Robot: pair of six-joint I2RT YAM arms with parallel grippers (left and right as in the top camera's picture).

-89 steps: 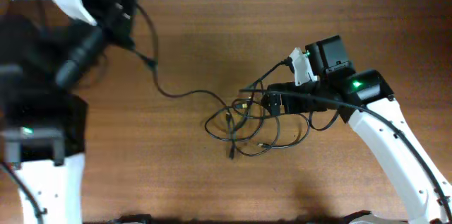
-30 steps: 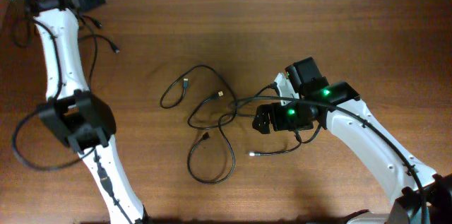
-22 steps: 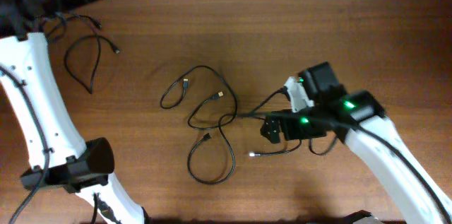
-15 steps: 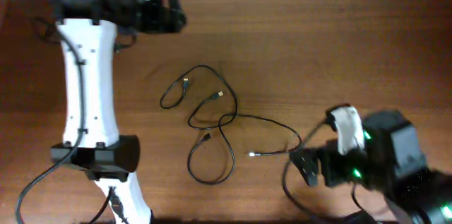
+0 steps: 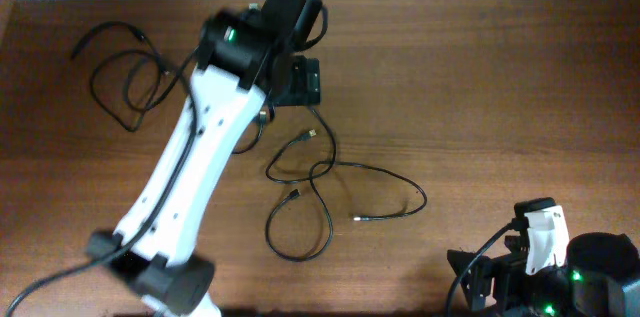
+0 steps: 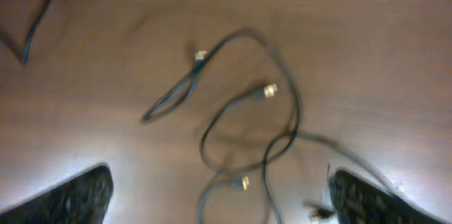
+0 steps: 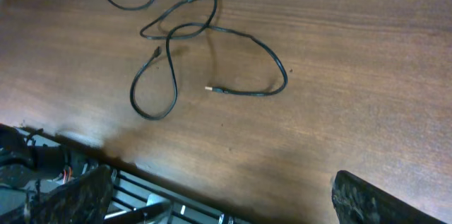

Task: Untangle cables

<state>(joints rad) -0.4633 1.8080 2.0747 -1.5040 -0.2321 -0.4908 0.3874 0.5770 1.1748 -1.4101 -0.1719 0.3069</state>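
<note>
My left gripper (image 6: 219, 194) has swung back from the far left corner, where one cable (image 5: 118, 72) now lies alone. It hangs wide open and empty above the two cables (image 5: 318, 182) still crossed mid-table (image 5: 500, 77). My right gripper (image 7: 222, 196), equally open and empty, has retreated to the near right: one freed, two left

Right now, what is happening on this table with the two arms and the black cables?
The robot is untangling thin black cables on a wooden table. At the far left, one cable lies apart. The others cross each other in the middle. The left gripper hovers open above their far end, holding nothing. The right gripper, also open and empty, is at the near right corner, away from them.
</note>
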